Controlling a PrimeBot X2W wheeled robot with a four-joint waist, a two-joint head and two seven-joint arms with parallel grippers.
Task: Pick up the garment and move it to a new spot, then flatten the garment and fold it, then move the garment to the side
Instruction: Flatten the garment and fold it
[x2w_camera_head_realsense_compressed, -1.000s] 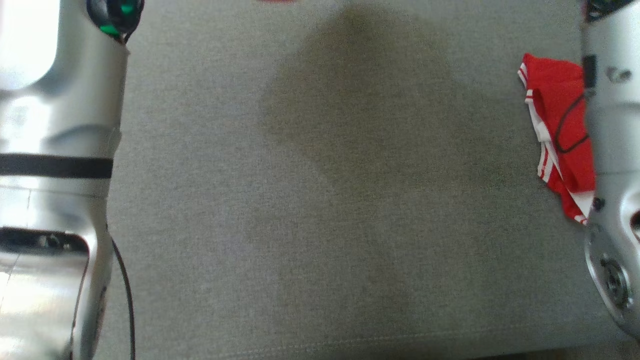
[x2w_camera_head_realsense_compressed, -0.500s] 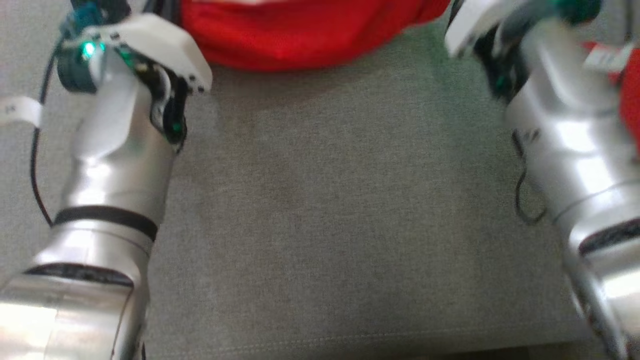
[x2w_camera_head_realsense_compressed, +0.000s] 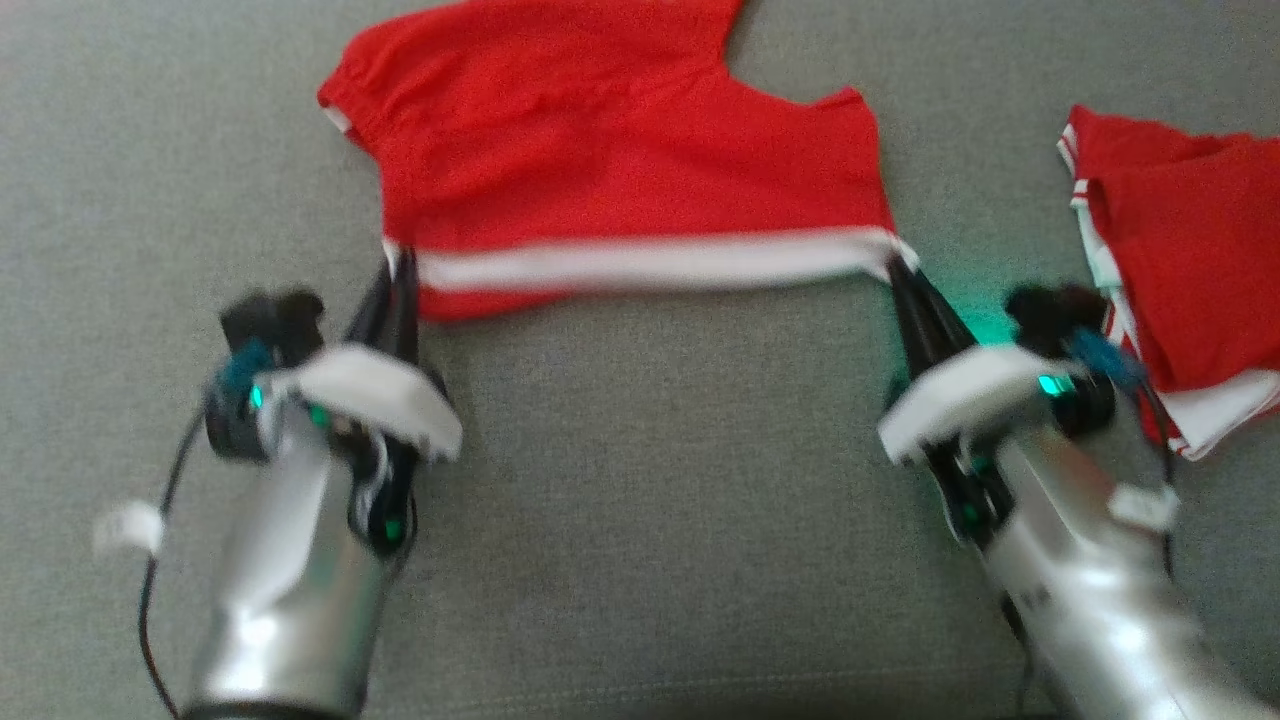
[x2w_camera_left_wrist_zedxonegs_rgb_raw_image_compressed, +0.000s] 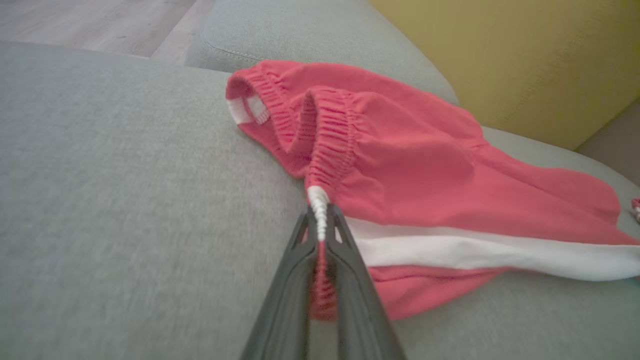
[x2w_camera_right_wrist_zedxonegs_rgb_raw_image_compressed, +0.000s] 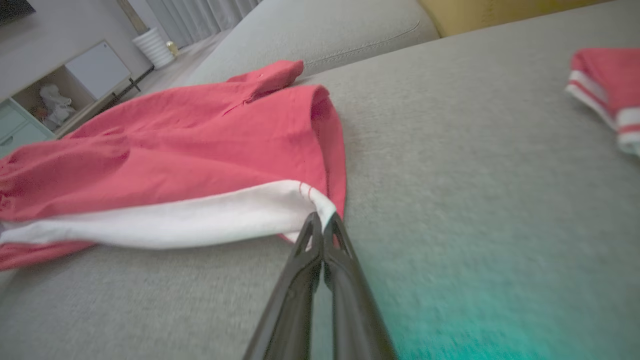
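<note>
grip: my left tool (x2w_camera_head_realsense_compressed: 399, 265) and right tool (x2w_camera_head_realsense_compressed: 896, 262) both clamped on red shorts (x2w_camera_head_realsense_compressed: 620, 170) | risk: thin corner pinches could slip under tension — edge sags, wrinkling on sofa cushion (x2w_camera_head_realsense_compressed: 650, 480)

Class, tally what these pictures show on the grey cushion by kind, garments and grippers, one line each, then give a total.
Red garments with white stripes: 2 (spread garment, bundled garment)
Grippers: 2 (left gripper, right gripper)
Total: 4
</note>
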